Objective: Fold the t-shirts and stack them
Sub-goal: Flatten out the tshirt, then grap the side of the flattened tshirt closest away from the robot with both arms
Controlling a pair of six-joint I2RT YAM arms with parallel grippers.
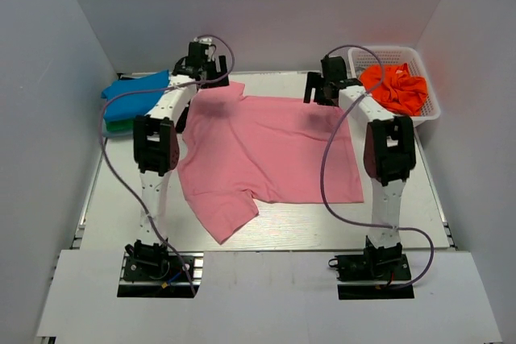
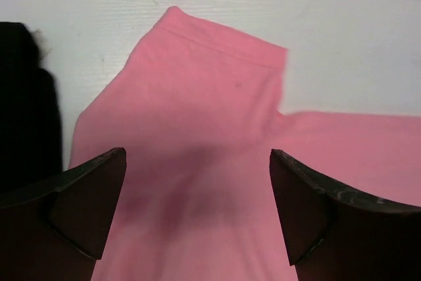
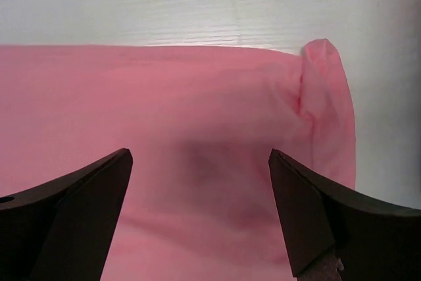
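1. The white table [image 1: 266,235] carries everything; my two arms are bolted at its near edge.
2. The light pink t-shirt [image 1: 274,151] lies spread flat across the middle of the table. One sleeve points toward the near edge and the other toward the far left.
3. The white lattice basket [image 1: 393,51] stands at the far right corner, just beside the pink shirt's far right corner.
4. The bright blue t-shirt [image 1: 133,94] sits folded at the far left on top of the green t-shirt [image 1: 119,127], of which only an edge shows.
5. The orange t-shirt [image 1: 397,88] lies crumpled inside the basket.
6. My left gripper [image 2: 197,154] is spread wide and empty over the pink shirt's far sleeve. The tips do not touch the cloth.
7. My right gripper [image 3: 200,154] is also spread wide and holds nothing. It is over the shirt's far right corner, where the edge is curled over on itself.
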